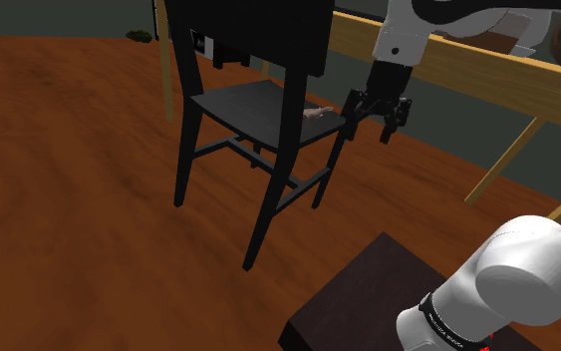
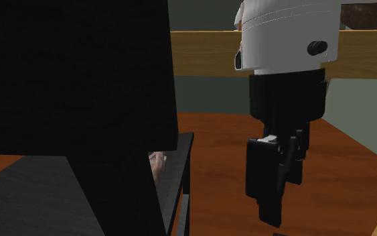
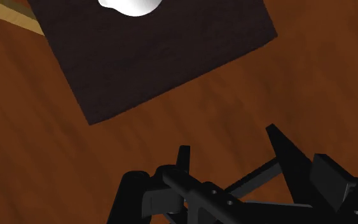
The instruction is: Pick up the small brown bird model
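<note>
The bird point(image 1: 317, 113), small and pale brown, lies on the black chair point(image 1: 248, 100), at the seat's edge on the shoulder view's right. In the second exterior view it peeks out past the chair's dark back, resting on the seat near the corner.

The pincer point(image 1: 370, 130) hangs just beside that same seat edge, on the shoulder view's right of the bird and about level with the seat, pointing down. It is released: its two black fingers stand apart with nothing between them. It does not touch the bird.

The chair stands on a brown wood floor point(image 1: 69, 150). A pale wooden rail point(image 1: 467, 65) runs behind, farther off. The dark stand point(image 1: 368, 289) sits nearer, at the lower right.
</note>
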Motion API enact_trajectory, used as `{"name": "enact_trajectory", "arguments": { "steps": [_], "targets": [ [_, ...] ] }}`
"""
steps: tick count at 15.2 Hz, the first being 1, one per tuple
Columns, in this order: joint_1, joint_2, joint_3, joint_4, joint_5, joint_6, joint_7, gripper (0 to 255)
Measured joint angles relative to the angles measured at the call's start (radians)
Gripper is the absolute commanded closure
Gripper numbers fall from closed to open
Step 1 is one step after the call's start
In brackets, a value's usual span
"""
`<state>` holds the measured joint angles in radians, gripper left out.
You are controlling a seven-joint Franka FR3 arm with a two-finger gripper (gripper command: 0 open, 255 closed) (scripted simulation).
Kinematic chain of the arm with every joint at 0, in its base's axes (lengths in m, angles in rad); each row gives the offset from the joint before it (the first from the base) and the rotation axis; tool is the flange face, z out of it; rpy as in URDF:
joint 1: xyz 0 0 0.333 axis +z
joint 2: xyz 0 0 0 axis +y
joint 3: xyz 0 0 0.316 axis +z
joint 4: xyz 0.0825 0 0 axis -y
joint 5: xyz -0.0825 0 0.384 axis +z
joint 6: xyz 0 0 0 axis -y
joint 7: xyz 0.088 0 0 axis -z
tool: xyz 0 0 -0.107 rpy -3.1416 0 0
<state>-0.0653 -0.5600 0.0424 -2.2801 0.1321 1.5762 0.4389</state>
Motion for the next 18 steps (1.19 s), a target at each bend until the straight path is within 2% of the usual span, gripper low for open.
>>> {"name": "enact_trajectory", "arguments": {
  "steps": [5, 10, 11, 14, 15, 16, 17, 18],
  "targets": [
    [-0.038, 0.195, 0.052, 0.141, -0.016, 0.078, 0.189, 0],
    [-0.071, 0.384, 0.079, 0.320, -0.062, 0.104, 0.373, 0],
    [-0.076, 0.392, 0.080, 0.346, -0.104, 0.109, 0.409, 0],
    [-0.074, 0.417, 0.083, 0.454, -0.374, 0.114, 0.525, 0],
    [-0.074, 0.457, 0.071, 0.478, -0.404, 0.122, 0.553, 0],
    [-0.073, 0.536, 0.065, 0.499, -0.342, 0.133, 0.592, 0],
    [-0.072, 0.589, 0.063, 0.545, -0.247, 0.116, 0.610, 0],
    [-0.075, 0.615, 0.062, 0.561, -0.198, 0.116, 0.617, 0]
  ]
}}
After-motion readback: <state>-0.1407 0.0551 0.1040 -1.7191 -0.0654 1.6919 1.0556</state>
